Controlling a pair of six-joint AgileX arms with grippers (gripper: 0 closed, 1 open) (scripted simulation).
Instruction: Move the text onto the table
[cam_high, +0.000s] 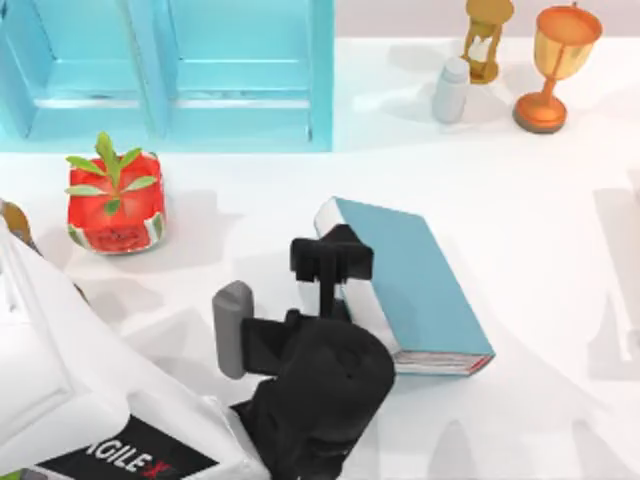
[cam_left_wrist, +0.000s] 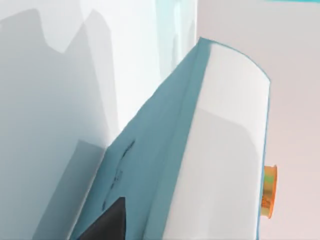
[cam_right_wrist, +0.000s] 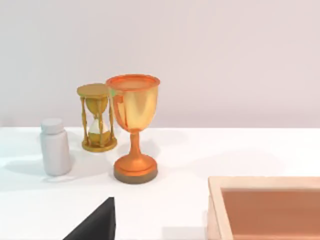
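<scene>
Gripping text (cam_high: 410, 285) at its left long edge, left pincer (cam_high: 335, 262) pinches cover; text is held tilted over counter (cam_high: 540, 220) centre, long axis diagonal, extending right of pincer. Right pincer state: cannot tell.

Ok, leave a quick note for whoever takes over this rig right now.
Left gripper: at the book's long edge on the side nearer the cabinet, fingers around that edge; grip looks closed on it, not certain.
Right arm: parked; its wrist view looks at the goblet, hourglass and bottle.
Book: tilted above the table, out of the cabinet.
Not done: book is not yet down on the table.
Left: lower the book flat onto the table, release and pull the left arm back.
</scene>
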